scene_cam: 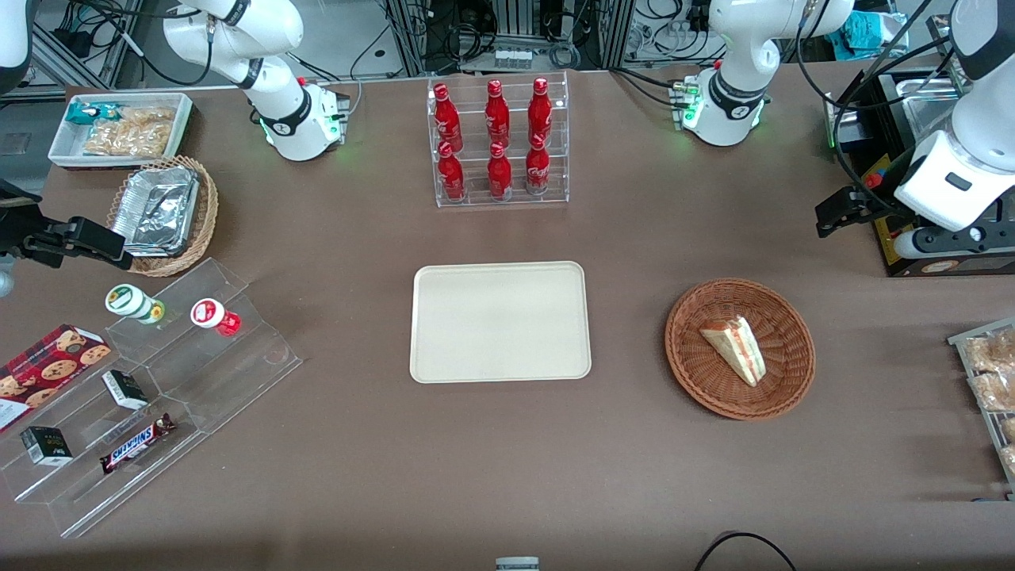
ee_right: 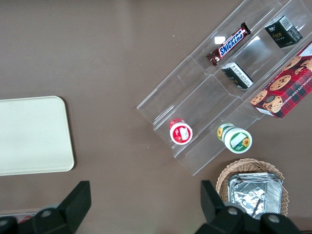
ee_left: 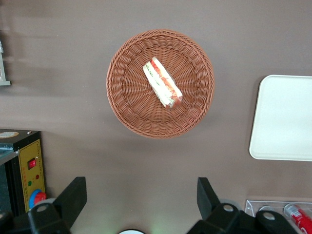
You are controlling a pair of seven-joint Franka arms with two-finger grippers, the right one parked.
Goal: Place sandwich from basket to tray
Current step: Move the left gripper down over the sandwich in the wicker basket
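Sandwich [ee_left: 162, 83] lies on its side in the middle of the round reddish-brown wicker basket [ee_left: 126, 58], with its red and green filling layers turned upward. The wedge rests loose on the woven floor and its tips stop short of the rim, so I judge there is room for a finger on each long face.

Above it, well apart, hangs the left gripper [ee_left: 139, 200], nearer to the arm bases than the basket is. Its jaws stand wide open and hold nothing; the gap between them is clearly wider than the thickness of the wedge. The sandwich is not directly under the jaws but a little ahead of them, so a descent probably needs first a short move forward over the basket.

The basket rim is low, and I think it will not block a grasp from above, though the fingers must stay inside the ring.

The cream-beige tray [scene_cam: 499, 321] lies flat beside the basket, toward the parked arm's end of the table, apart from it with bare brown tablecloth [scene_cam: 626, 428] between them. Its surface is empty and its rim is low. The acrylic rack of red bottles [scene_cam: 498, 143] stands farther from the front camera than the tray, outside the straight path, as far as I can judge.
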